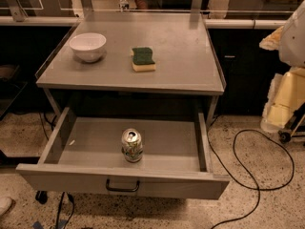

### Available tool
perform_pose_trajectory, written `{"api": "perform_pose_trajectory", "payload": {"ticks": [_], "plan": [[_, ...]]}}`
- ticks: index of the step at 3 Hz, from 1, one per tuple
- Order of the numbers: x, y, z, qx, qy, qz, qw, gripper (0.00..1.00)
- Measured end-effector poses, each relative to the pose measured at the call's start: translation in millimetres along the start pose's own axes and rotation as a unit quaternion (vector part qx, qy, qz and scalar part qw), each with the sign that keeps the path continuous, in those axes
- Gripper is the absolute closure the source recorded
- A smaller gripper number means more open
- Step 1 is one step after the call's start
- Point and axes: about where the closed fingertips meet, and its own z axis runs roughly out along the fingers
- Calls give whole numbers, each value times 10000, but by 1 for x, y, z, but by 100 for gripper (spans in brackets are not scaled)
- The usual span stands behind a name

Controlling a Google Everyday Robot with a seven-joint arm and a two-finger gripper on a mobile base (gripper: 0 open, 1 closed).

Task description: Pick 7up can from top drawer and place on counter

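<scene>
7up can (132,146) upright near top drawer (190,185) front edge, tool partly seen at right edge

The 7up can (132,145) stands upright in the open top drawer (71,179) below the counter (183,56), jaws in view at the right edge

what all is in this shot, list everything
7up can: 1, silver top with pale greenish sides, upright in the drawer near its front centre
top drawer: 1, grey, pulled open under the counter, dark handle at centre
counter: 1, grey, above the drawer
bowl: 1, white, back left of the counter
sponge: 1, green on yellow, middle of the counter
cable: 1, black, looping on the speckled floor at right
padding: pale yellow, at the right edge
white casing: 1, upper right edge, possibly the robot's arm
hand: in view at the right edge
</scene>
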Motion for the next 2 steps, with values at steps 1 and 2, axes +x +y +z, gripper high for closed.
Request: {"api": "perform_pose_trajectory", "payload": {"ticks": [1, 2], "plan": [[0, 0, 0, 0, 0, 0, 10000, 0], [1, -1, -1, 50, -37, 86, 9999, 0]]}}
